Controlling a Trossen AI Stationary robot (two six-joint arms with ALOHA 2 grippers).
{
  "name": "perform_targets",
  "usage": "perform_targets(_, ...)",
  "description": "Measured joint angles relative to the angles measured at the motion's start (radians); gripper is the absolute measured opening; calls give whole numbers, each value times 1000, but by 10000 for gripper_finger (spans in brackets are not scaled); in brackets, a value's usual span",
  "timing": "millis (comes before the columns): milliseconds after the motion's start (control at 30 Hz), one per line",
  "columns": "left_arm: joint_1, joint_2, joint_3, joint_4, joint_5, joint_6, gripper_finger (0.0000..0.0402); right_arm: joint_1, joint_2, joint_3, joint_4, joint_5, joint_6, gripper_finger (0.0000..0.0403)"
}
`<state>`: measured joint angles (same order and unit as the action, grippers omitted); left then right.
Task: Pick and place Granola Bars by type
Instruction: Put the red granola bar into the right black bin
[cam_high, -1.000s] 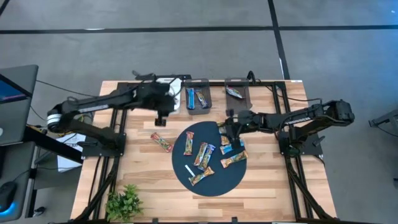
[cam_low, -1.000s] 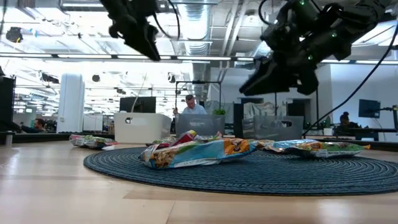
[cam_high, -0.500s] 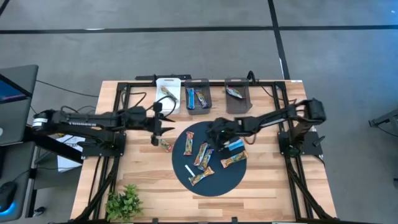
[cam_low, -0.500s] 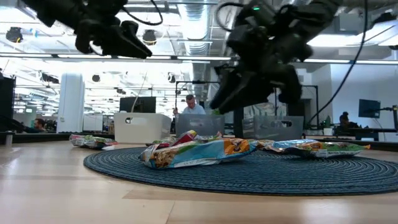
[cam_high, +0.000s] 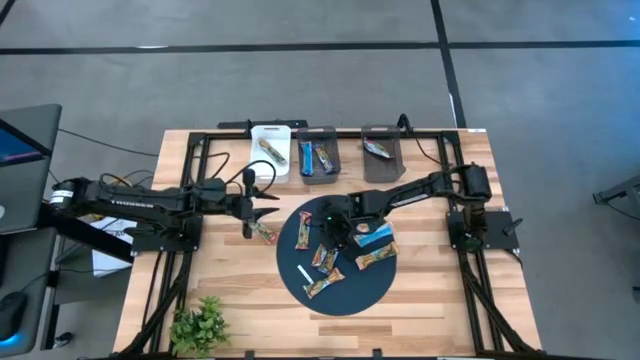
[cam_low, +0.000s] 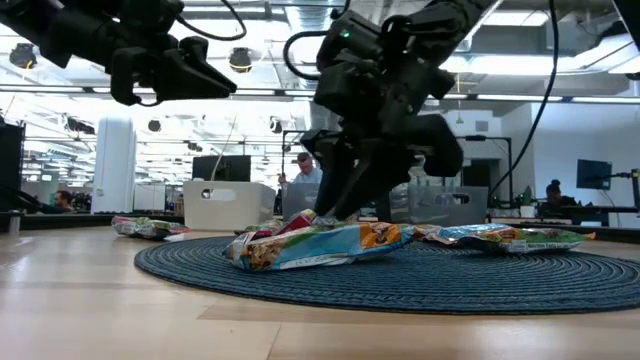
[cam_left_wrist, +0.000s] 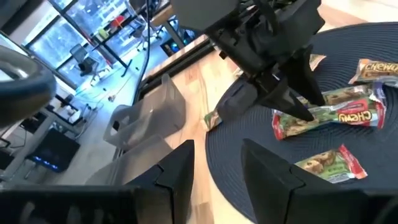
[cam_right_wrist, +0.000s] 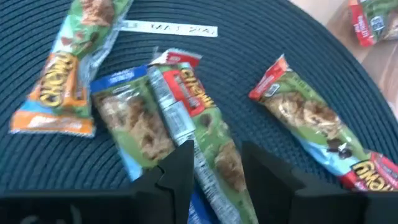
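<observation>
Reaching low over the mat (cam_high: 350, 295), right pincer (cam_high: 330, 232) astride a red-wrapped bar (cam_right_wrist: 205, 134).

glossy wrappers (cam_right_wrist: 186, 124), woven mat (cam_high: 370, 290)

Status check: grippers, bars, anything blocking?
Right gripper open, low over bars on mat. Left gripper open, hovering near stray bar. Nothing blocking.
</observation>
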<state>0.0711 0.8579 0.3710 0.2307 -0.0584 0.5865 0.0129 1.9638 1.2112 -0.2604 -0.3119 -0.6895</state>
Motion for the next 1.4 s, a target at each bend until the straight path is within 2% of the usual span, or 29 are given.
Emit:
perform_targets(200, 0, 0, 0, -2, 0, -1, 127, -8, 6, 5, -26, 29, 8, 128)
perform_targets(400, 0, 0, 0, 0, 0, -2, 127, -15, 6, 5, -28, 37, 15, 111)
perform_targets(800, 0, 1, 0, 0, -1, -2, 127, -15, 4, 5, -34, 51, 8, 7)
perform_targets(1167, 0, 1, 0, 0, -1, -1, 127, -15, -6, 5, -47, 59, 8, 1)
perform_targets(1400, 0, 1, 0, -8, -3, -1, 127, -7, -57, 4, -100, 190, 12, 0)
